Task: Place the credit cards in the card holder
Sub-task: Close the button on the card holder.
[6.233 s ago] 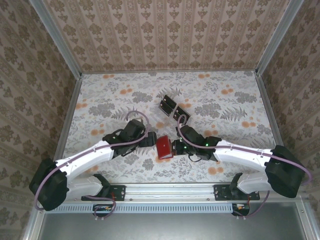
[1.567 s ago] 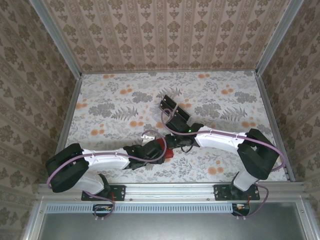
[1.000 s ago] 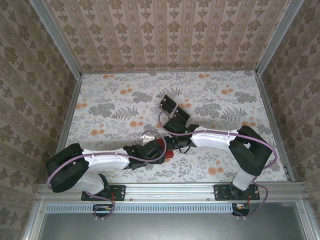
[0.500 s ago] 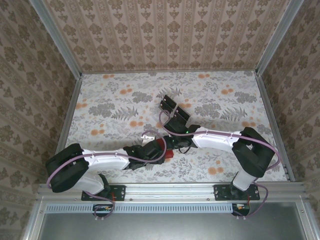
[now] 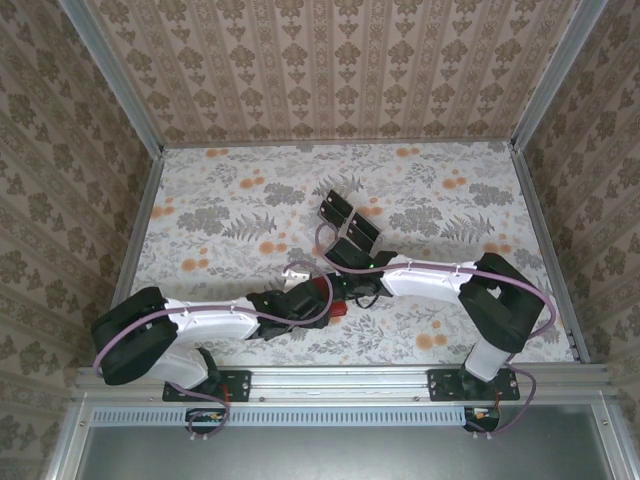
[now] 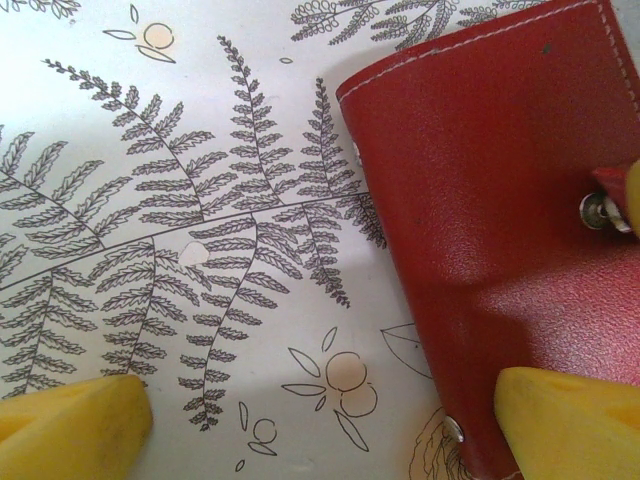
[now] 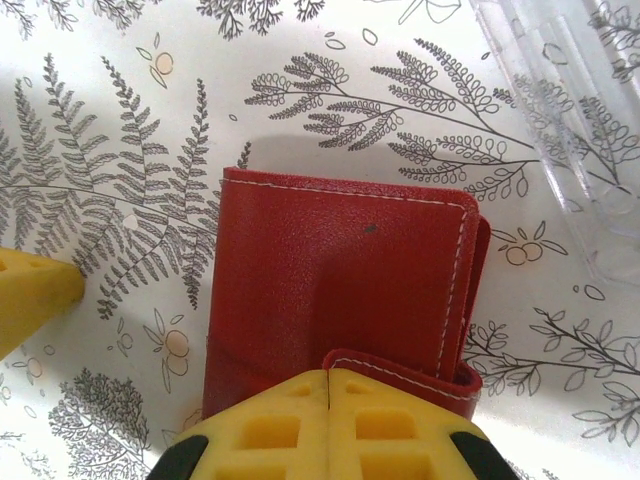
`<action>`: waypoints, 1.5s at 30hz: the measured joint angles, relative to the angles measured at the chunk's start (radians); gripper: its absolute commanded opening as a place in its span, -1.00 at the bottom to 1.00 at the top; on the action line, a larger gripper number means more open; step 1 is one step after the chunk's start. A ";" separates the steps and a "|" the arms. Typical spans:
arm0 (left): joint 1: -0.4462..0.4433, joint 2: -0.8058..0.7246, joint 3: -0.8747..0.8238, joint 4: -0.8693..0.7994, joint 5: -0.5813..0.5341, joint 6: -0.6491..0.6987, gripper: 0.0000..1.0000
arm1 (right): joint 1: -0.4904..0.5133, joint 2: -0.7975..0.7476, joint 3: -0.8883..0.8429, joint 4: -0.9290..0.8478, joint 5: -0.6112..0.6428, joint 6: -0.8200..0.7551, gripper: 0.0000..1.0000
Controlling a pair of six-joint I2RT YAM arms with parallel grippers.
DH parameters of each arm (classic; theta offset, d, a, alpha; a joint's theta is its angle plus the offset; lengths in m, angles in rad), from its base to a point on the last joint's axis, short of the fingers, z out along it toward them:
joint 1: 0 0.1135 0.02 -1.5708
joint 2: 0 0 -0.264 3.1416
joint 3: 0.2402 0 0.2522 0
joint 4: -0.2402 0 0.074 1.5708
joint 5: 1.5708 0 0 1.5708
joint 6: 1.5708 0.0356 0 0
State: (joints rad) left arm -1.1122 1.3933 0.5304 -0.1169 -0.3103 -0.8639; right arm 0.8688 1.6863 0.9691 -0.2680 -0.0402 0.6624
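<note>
1. Red stitched card holder [image 5: 326,291] sits folded shut on the flowery table [image 5: 215,200], near the front middle, sandwiched between the two claws
2. Pose-wise, the left arm [image 5: 200,320] lies low and nearly flat, stretched from its base at the near left corner toward the centre
3. The left gripper [image 6: 320,430] is spread as wide as it goes and has hold of nothing. In its wrist view one yellow fingertip [image 6: 70,425] is over bare table and the other [image 6: 570,420] overlaps the holder's near corner
4. The right arm [image 5: 440,275] is folded sharply at the elbow above its base, with the forearm running left and low across the table
5. The right gripper [image 7: 328,385] is pinched fully together, and the holder's little closing tab curls up right at its tips, so it looks like it's nipping that tab
6. The credit cards [image 5: 336,208] lie side by side further back on the table, just past the right wrist and apart from the holder
7. A clear plastic piece [image 7: 570,120] lies near the holder in the right wrist view, can't tell what it is
</note>
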 measured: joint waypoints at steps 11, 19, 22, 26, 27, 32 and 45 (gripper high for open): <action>0.000 0.000 0.000 0.000 -0.001 0.000 1.00 | 0.000 0.022 -0.013 0.044 -0.003 0.012 -1.00; 0.000 -0.001 0.000 0.000 -0.001 0.000 0.99 | 0.000 0.018 -0.058 0.119 -0.014 0.043 -1.00; 0.000 -0.001 0.000 0.000 -0.001 0.000 1.00 | 0.000 0.013 -0.081 0.156 -0.016 0.058 -1.00; 0.000 -0.002 0.000 0.000 -0.001 0.000 1.00 | 0.000 0.007 -0.097 0.184 -0.019 0.076 -1.00; 0.000 -0.003 0.000 0.000 -0.001 0.000 1.00 | 0.000 0.007 -0.097 0.186 -0.019 0.078 -1.00; 0.000 -0.018 0.000 -0.010 0.007 0.005 0.99 | -0.001 0.007 -0.078 0.156 -0.021 0.074 -0.55; 0.180 -0.336 -0.002 -0.142 0.038 0.104 1.00 | -0.042 -0.014 0.119 0.049 -0.047 0.064 0.24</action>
State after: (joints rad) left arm -0.9318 1.0576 0.5289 -0.2588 -0.2726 -0.7601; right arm 0.8268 1.6722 1.0885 -0.2188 -0.0875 0.7261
